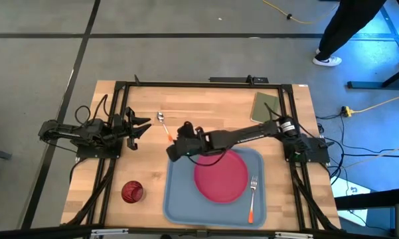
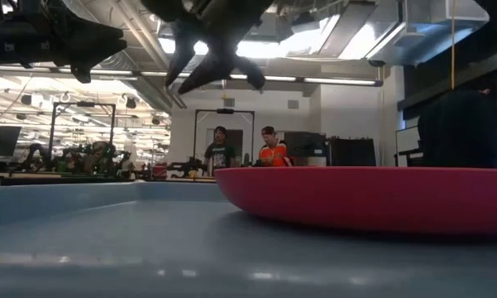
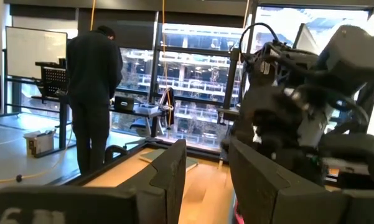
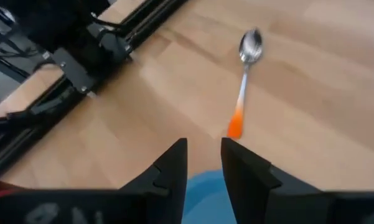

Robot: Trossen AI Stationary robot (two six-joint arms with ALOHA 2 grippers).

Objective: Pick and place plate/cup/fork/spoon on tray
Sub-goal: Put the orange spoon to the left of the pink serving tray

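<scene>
The light blue tray (image 1: 179, 199) lies at the table's near middle. The pink-red plate (image 1: 220, 175) rests flat in it, and the orange-handled fork (image 1: 252, 198) lies in the tray to the plate's right. The spoon (image 1: 164, 125) lies on the wood beyond the tray's far left corner and also shows in the right wrist view (image 4: 246, 74). The dark red cup (image 1: 132, 192) stands on the table left of the tray. My right gripper (image 1: 170, 153) (image 4: 204, 144) is open and empty above the tray's far left corner, just short of the spoon's handle end. My left gripper (image 1: 145, 127) is open and empty at the table's left.
A green pad (image 1: 267, 106) lies at the table's far right. A black frame rail (image 4: 81, 68) runs along the table's left side. A person stands on the floor beyond the far right corner (image 1: 358, 26). People show in the room behind (image 2: 269, 153).
</scene>
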